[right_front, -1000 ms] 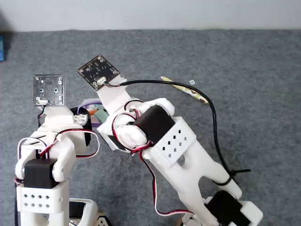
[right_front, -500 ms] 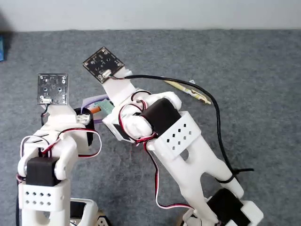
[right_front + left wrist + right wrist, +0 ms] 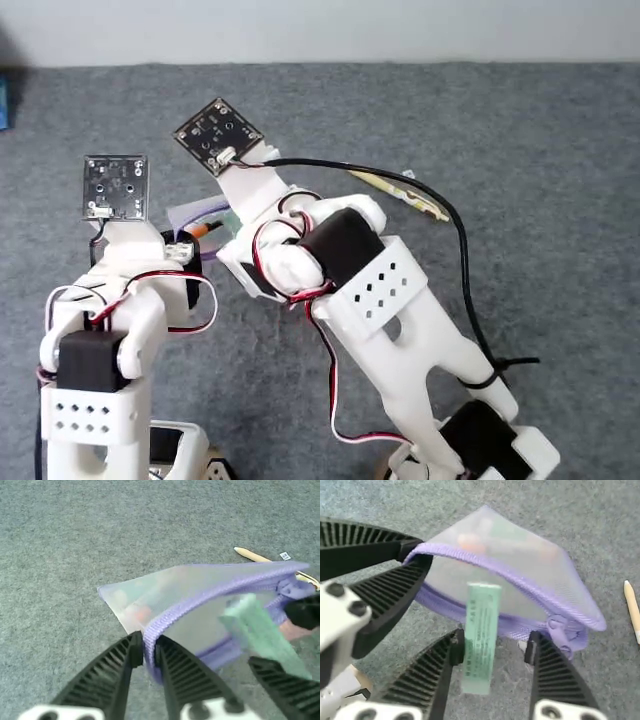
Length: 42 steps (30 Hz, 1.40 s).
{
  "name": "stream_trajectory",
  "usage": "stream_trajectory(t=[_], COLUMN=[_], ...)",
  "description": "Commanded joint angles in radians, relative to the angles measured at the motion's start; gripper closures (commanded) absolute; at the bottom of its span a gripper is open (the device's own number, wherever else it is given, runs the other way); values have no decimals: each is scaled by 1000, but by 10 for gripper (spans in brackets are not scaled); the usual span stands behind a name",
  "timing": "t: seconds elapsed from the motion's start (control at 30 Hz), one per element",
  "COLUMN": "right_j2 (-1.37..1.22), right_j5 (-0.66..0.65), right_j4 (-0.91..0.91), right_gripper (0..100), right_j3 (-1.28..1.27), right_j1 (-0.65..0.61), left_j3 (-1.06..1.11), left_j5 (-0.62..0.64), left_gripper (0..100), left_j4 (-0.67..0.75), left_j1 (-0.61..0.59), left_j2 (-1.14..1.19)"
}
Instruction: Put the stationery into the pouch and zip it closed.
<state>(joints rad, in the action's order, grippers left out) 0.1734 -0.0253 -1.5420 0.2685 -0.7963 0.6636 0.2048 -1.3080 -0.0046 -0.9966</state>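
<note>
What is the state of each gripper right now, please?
Left gripper: closed on the pouch edge.
Right gripper: at the green item; grip cannot be told.

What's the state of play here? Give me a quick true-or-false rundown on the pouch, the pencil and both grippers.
1. The left gripper is pinching the pouch by its purple zipper edge. True.
2. The pencil is inside the pouch. False: it lies on the grey table, apart from the pouch.
3. The green block sits between the fingers of the right gripper, at the pouch's mouth. True.
4. The pouch is zipped shut. False: its mouth gapes open, with the zipper pull at the far end from the left gripper.
</note>
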Motion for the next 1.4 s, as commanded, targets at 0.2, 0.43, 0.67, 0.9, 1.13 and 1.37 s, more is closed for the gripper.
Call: stream_trajectory(t=[0.2,0.43,0.67,0.9,1.13,1.37], right_j2=[-1,-22,15,220,506,734], right_j5=[-9,-3,52,3,-81,-265], right_j4=[1,-99,-255,-255,-252,-243], right_gripper=[980,991,991,991,991,986], right_j3=[98,98,92,-104,-468,-875], right_j1=[22,53,81,94,94,94], left_j3=[-1,-1,-1,-1,-1,-1], left_j5=[-9,-9,-9,-9,-9,-9], left_gripper=[988,988,988,988,988,988], left_j4=[12,12,12,12,12,15], left_j1=[-5,-5,-8,-9,-6,-5], left_j2=[5,5,3,3,5,5])
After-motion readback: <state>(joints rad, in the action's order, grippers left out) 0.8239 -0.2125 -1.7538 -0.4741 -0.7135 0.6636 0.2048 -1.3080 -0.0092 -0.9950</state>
